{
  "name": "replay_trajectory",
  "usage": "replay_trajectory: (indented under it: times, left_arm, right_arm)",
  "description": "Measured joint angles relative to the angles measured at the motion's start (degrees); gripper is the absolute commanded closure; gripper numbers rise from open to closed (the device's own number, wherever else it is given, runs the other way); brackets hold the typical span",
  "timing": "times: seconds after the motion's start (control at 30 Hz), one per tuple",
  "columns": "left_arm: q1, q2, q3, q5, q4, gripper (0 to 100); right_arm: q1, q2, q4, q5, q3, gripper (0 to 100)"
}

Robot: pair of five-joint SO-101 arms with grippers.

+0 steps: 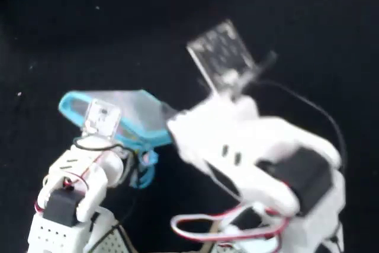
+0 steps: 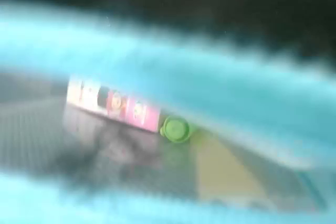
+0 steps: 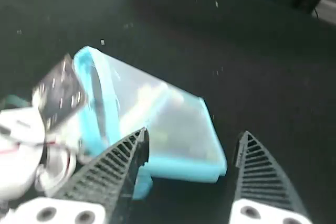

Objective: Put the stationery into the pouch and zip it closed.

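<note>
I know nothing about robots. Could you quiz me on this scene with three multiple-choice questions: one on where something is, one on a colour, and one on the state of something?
1. Where is the pink stick with the green cap?
A. On the bare table
B. Inside the pouch
C. On top of an arm

2. What colour is the pouch's edging?
A. Red
B. Light blue
C. Yellow

3. How do the black fingers of the right gripper stand?
A. Spread open
B. Shut on the pouch
C. Shut on a pen

Answers:
1 B: the left wrist view shows the stick behind the pouch's see-through wall.
2 B: a light blue band runs round the pouch.
3 A: the right wrist view shows the two fingers wide apart, gripping nothing.
</note>
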State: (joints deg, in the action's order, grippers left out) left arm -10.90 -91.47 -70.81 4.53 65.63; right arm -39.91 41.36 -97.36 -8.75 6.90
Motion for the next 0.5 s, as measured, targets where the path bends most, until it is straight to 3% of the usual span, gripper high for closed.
replay_trajectory:
  times: [0.13,0.3,0.5]
  left_arm:
    - [0.0,-0.2,-0.1,-0.4,0.0,83]
    - [0.6,-0.2,-0.1,-0.4,-1.6,83]
    - [8.2,-0.1,-1.1,-0.4,-5.1,83]
  right_arm:
    - [-0.2,6.0,-1.3,0.8,-11.3,73.7]
    - [-6.6,17.3,-0.5,10.9,-29.2,73.7]
    - [-11.6,37.0,14.2,11.9,-49.8,73.7]
